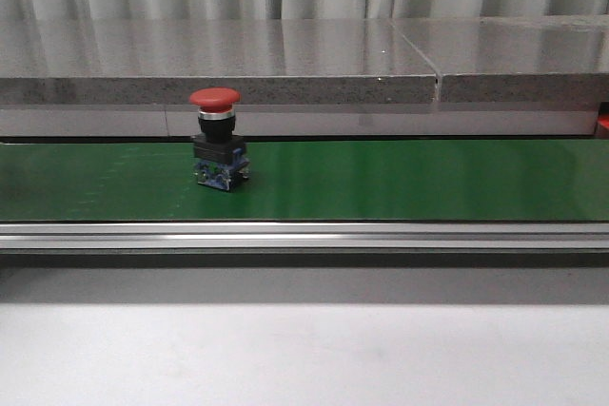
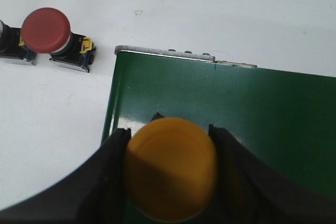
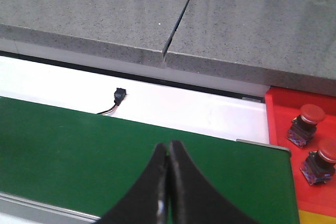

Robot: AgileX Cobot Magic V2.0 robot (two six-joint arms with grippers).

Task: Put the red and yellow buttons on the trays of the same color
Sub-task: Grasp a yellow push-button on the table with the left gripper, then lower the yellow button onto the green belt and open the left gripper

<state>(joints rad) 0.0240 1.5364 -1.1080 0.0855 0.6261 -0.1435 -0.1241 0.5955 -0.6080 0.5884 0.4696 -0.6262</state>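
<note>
Your round yellow mushroom-head button [image 2: 171,169] sits pinched between the left gripper's [image 2: 169,167] black fingers [image 2: 113,169], above the green belt's [image 2: 252,114] end. Your right gripper [image 3: 168,182] hangs empty, fingers pressed together, beside the red plastic tray [image 3: 281,124].

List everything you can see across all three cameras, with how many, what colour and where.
Red button on belt: one, red cap, upright on the green belt, left of centre.
Red buttons in tray: two, red caps, on the red tray.
Red button on table: one whole, red cap, on the white table beside the belt's end; another partly cut off next to it.
Yellow button: one, yellow cap, between the left gripper's fingers.
Green belt: one.
Red tray: one, past the belt's end.
Grey stone ledge: behind the belt.
Left gripper: black, shut on the yellow button.
Right gripper: black, shut, empty, above the belt.
</note>
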